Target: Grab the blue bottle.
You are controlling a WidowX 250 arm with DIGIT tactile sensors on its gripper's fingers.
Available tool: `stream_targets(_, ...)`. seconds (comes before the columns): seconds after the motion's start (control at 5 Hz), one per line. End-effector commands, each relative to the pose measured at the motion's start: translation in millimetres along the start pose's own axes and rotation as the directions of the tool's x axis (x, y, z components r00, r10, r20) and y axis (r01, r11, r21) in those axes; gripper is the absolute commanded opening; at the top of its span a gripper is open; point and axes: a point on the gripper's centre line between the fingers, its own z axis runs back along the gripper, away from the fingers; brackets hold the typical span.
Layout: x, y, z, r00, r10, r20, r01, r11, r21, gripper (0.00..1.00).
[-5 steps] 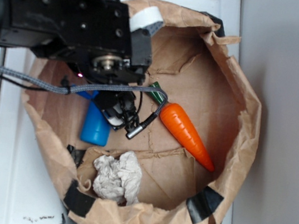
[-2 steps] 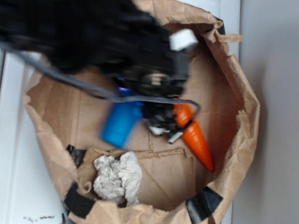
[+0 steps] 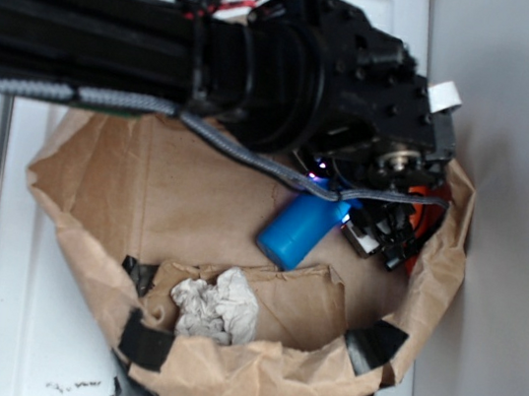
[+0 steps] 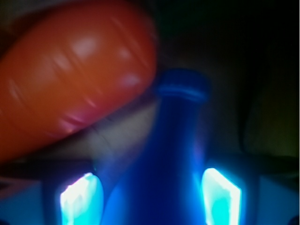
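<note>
Bottle (image 4: 176,150) sits right between the end effector's (image 3: 370,236) two fingers, which are still mostly open; its long axis runs straight ahead, neck pointing away. It lies in the bag, the carrot (image 4: 70,79) just beside its lip.

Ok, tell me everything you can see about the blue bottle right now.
The blue bottle is solid bright blue, smooth like plastic, with a cylindrical body, a narrow neck and a flared lip. It lies tilted inside the brown paper bag, base toward the crumpled paper, neck end under the pincer. In the wrist view it sits between the fingers, beside the orange carrot.
</note>
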Motion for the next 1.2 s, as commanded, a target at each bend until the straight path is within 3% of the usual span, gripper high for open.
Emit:
stream_targets(0.0,17.8,-0.4,5.0,0.999,0.030,0.019,-0.030,1.000,-0.009,1.00)
stream_targets(0.6,17.8,-0.4,5.0,0.999,0.030,0.019,-0.030,1.000,-0.009,1.00)
stream_targets(0.8,1.2,8.1,20.7,0.995,0.075,0.068,-0.077,0.997,0.030,1.00)
stream_targets(1.0,-6.7,18.0,42.6,0.994,0.076,0.073,-0.078,0.997,0.027,1.00)
